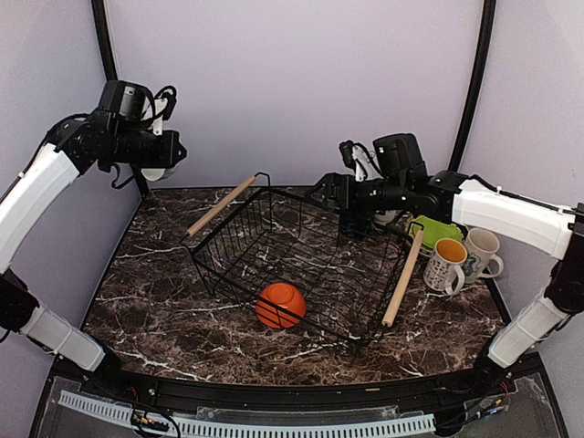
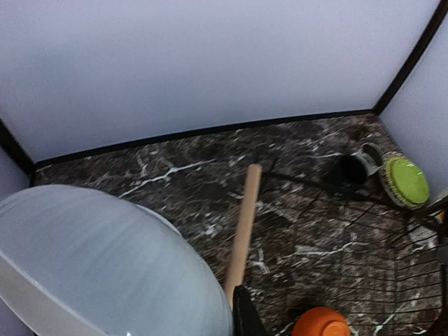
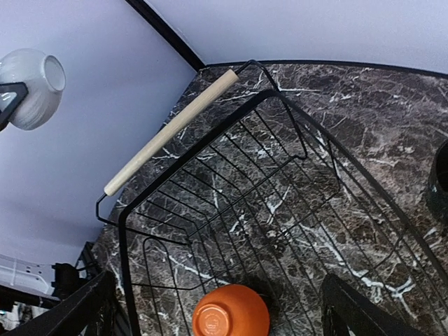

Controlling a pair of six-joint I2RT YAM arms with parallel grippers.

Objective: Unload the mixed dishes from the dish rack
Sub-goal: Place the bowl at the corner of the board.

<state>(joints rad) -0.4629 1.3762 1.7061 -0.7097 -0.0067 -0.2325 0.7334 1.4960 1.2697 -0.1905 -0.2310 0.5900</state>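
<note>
Orange bowl [image 1: 280,305], where?

Upside down at the near end of the dish rack [image 1: 222,206], toward the arm bases from the right gripper [image 1: 354,222] (jaws wide apart, empty), which hangs over the far end.

Left any closer?

No, left gripper [image 1: 157,157] is high, off to the side, clamped on a white bowl [image 2: 98,259].

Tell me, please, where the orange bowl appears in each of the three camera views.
Top external: orange bowl, low in the picture, just left of centre.
Left wrist: orange bowl, bottom edge, right of centre, partly cut off.
Right wrist: orange bowl, bottom centre.
Shared landmark: wooden handle.
</note>
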